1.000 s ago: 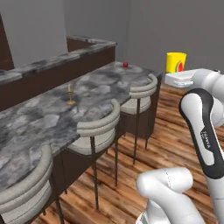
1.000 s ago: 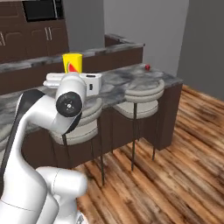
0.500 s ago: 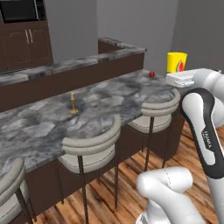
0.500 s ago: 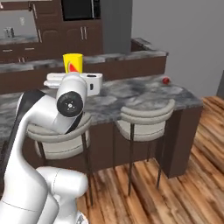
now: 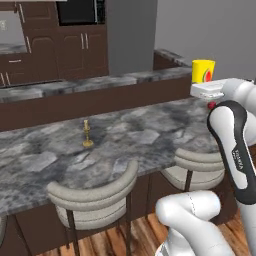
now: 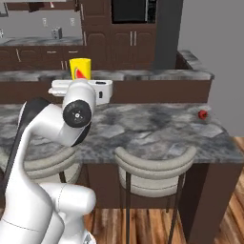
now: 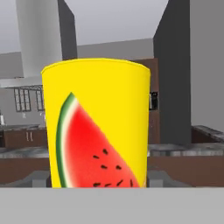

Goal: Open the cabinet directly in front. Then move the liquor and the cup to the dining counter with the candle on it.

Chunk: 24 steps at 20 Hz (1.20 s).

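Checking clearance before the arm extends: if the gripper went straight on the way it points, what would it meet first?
Nothing new: the gripper already holds the cup, which stands upright in it. Beyond the cup, the far kitchen wall looks distant, though depth is hard to judge.

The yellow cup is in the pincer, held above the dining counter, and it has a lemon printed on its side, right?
Not a lemon: the hand view shows a red watermelon slice printed on the yellow cup. The pincer does hold it above the dining counter.
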Tool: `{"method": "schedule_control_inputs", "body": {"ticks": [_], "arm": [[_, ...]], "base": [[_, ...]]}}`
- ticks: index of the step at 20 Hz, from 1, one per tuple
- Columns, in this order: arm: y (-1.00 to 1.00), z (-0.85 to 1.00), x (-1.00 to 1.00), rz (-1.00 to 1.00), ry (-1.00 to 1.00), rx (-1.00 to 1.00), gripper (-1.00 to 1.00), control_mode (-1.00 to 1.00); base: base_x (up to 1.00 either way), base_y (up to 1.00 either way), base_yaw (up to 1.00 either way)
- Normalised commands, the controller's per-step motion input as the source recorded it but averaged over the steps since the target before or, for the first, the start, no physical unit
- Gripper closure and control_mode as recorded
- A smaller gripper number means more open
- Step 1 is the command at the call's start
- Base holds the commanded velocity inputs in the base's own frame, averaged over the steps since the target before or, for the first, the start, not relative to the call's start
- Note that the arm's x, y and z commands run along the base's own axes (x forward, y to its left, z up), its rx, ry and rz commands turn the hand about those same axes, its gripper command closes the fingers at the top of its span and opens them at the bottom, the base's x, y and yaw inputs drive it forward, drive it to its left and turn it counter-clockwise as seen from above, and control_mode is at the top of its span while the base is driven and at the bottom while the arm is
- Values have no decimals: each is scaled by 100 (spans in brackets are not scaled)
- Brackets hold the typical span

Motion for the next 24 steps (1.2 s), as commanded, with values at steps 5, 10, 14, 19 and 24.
{"method": "schedule_control_inputs", "body": {"ticks": [5, 10, 14, 19, 24], "arm": [[0, 0, 0, 0, 0, 0, 100, 100], [0, 0, 0, 0, 0, 0, 100, 100], [0, 0, 0, 0, 0, 0, 100, 100], [0, -26, 46, 7, 11, -1, 100, -100], [-7, -54, 57, 20, 22, -9, 100, -100]], "base": [[75, -25, 44], [10, 0, 6], [7, 0, 0], [19, 0, 0], [0, 0, 0]]}}
